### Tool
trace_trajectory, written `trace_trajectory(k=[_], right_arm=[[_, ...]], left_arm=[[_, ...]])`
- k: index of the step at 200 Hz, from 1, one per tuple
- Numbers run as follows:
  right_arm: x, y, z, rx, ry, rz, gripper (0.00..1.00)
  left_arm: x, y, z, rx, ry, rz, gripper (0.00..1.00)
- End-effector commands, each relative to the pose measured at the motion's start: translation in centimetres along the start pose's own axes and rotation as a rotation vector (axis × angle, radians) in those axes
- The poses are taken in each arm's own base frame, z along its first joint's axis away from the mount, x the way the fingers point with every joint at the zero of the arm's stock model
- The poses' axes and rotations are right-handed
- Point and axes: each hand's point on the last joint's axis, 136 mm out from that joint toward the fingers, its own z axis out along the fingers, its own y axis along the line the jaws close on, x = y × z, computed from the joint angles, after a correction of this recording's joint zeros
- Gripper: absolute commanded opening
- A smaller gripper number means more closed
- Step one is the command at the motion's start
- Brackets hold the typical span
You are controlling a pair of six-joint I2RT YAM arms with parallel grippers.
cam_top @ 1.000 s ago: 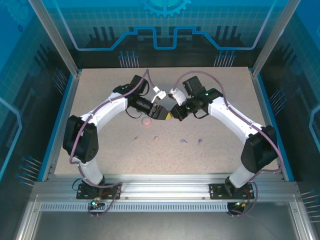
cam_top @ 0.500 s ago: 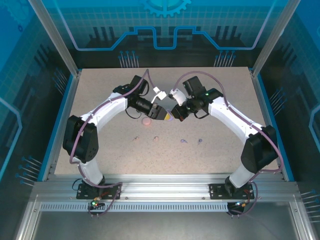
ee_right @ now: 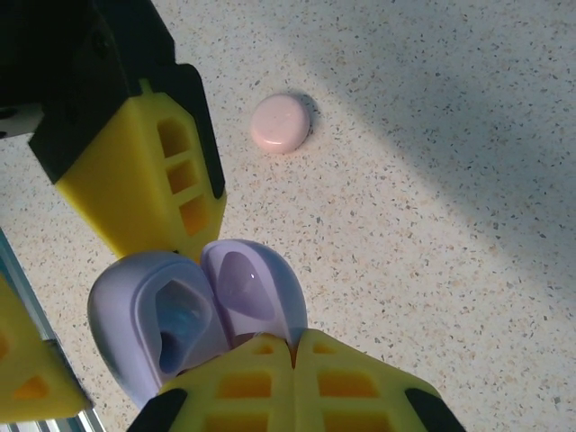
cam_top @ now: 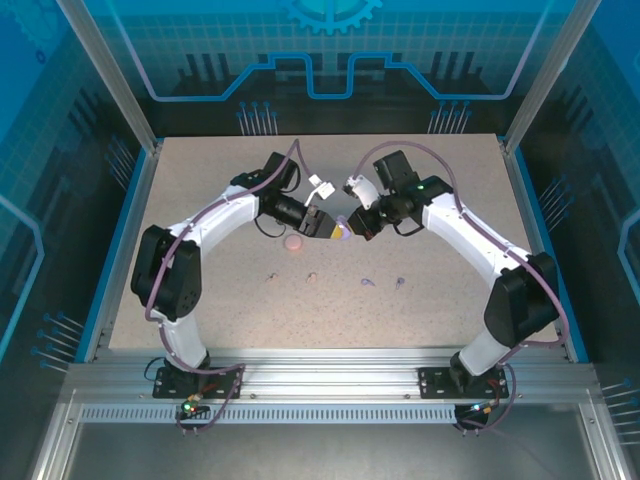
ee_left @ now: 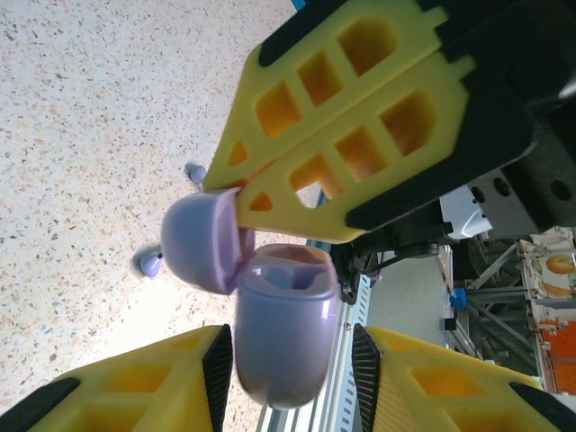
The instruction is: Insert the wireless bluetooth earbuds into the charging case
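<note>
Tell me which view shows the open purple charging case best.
Left wrist: the purple charging case is almost whole there, body and flipped-open lid both sharp. Right wrist looks into its hollows, but yellow fingers cover its lower edge. Top external gives just a pale speck.

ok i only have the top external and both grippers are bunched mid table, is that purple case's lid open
observer: yes. In the left wrist view the purple case sits between the left gripper fingers, and its lid is flipped open.
operator: what's the right gripper doing
observer: the right gripper is shut, with its tips against the lid's edge.
operator: anything in the case
observer: the right wrist view looks straight into it, and it looks empty inside.
</note>
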Motion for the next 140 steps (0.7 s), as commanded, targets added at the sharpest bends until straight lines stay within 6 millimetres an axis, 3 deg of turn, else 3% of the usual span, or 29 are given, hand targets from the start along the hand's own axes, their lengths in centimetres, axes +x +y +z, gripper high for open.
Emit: trace_trajectory(k=[1, 77, 140], right_arm=[[-0.4, 0.5, -1.2, -0.021, -0.040, -0.014, 0.00], [-0.3, 0.5, -1.1, -0.028, -0.036, -0.015, 0.00], [-0.1, 0.4, -0.9, -0.025, -0.033, -0.011, 0.00]], left_arm=[[-0.4, 0.3, 0.2, 0.040, -0.008, -0.021, 0.44], [-1.5, 0.1, 0.2, 0.053, -0.034, -0.012, 0.44], [-1.5, 0.1, 0.3, 0.067, -0.033, -0.020, 0.33]])
